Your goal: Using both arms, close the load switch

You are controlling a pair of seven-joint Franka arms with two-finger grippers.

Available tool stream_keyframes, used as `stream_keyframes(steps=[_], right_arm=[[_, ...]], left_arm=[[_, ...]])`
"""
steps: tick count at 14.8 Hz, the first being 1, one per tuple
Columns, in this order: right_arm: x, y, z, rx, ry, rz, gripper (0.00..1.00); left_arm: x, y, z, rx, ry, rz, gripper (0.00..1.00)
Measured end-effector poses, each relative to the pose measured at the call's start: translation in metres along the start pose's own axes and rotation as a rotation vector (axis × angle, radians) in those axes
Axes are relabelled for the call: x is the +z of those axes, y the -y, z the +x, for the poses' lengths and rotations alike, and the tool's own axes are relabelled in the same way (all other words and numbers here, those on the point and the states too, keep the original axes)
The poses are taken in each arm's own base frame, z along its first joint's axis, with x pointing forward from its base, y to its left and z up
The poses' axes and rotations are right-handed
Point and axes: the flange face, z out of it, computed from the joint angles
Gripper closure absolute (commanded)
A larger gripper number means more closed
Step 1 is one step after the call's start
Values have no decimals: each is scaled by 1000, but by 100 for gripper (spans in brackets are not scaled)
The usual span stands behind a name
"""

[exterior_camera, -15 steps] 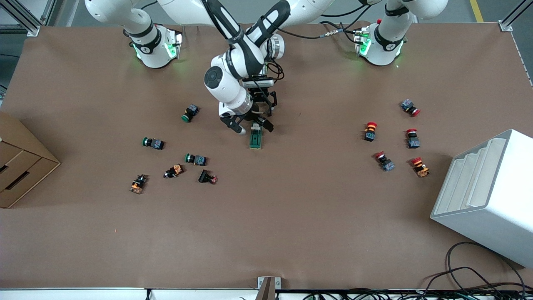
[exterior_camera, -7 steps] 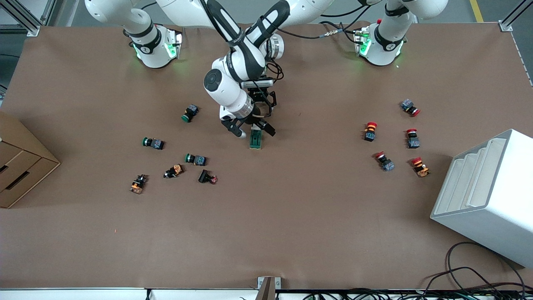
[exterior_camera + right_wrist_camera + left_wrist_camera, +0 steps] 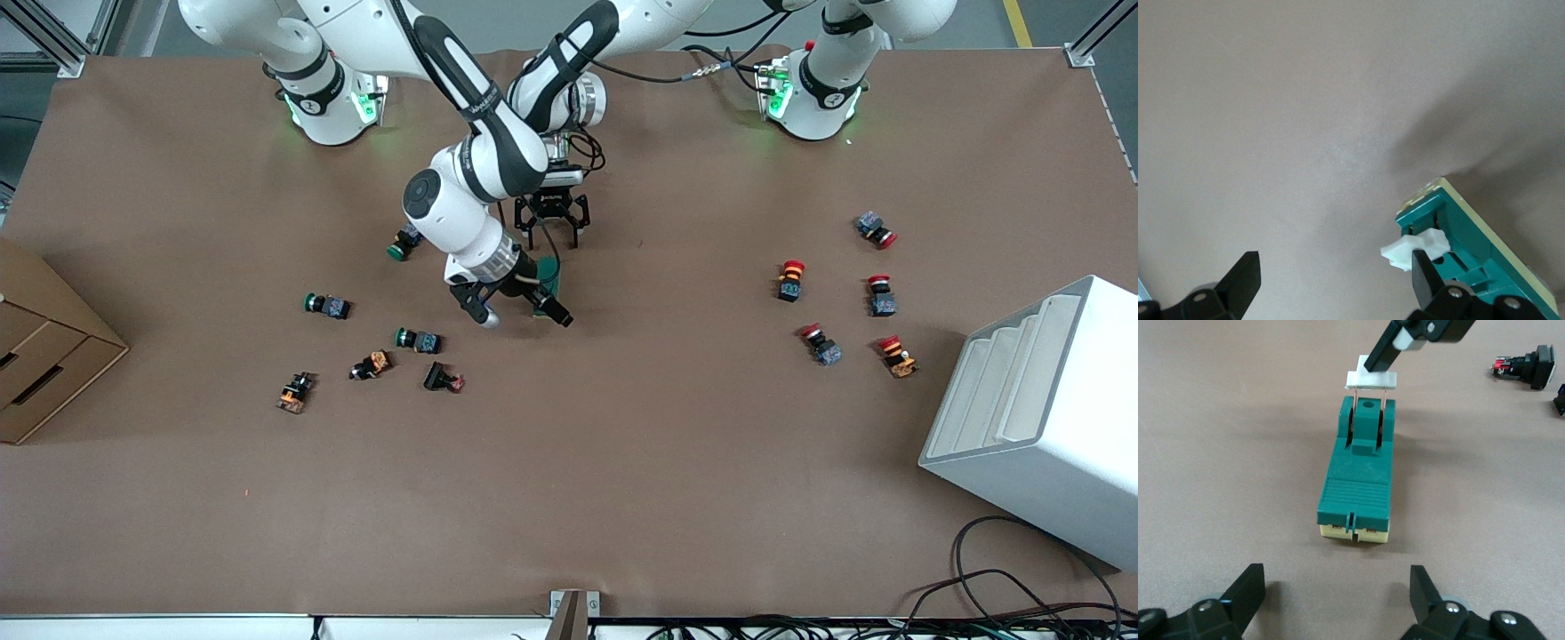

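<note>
Now, front view: dark-green rectangular plastic load switch (image 3: pixel 549 277) lying mid-way along the brown paper-covered table (image 3: pixel 622 489); right gripper (image 3: pixel 523 316) splayed over it, left gripper (image 3: pixel 551 236) splayed just beside it.

Left wrist view: white lever tab (image 3: pixel 1370 380) raised, a right fingertip (image 3: pixel 1388 350) touching it.

Right wrist view: same contact.

Lever-pressing step, apparently; next, push down while bracing.

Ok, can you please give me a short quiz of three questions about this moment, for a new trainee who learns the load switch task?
1. True or false: the left gripper and the right gripper are both open.
2. What is against the white lever of the load switch?
A) a finger of the right gripper
B) a finger of the left gripper
C) nothing
3. Fill in: the load switch lies flat on the brown ___.

Key: 1 true; 2 A; 3 table.
</note>
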Motion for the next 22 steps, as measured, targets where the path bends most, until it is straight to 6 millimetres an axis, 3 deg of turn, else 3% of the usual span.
stream_keyframes(steps=[11,15,18,22], right_arm=[[30,1,6,-22,-3,-15,0],[30,8,22,-67,7,-39,0],[7,21,72,-154,20,-147,0],[-71,39,143,-321,70,-354,0]], left_arm=[[0,-1,1,-3,-1,-1,3],[1,-2,2,-5,-3,0,3],[2,-2,4,-7,-4,0,2],[1,-7,12,22,-10,-4,2]])
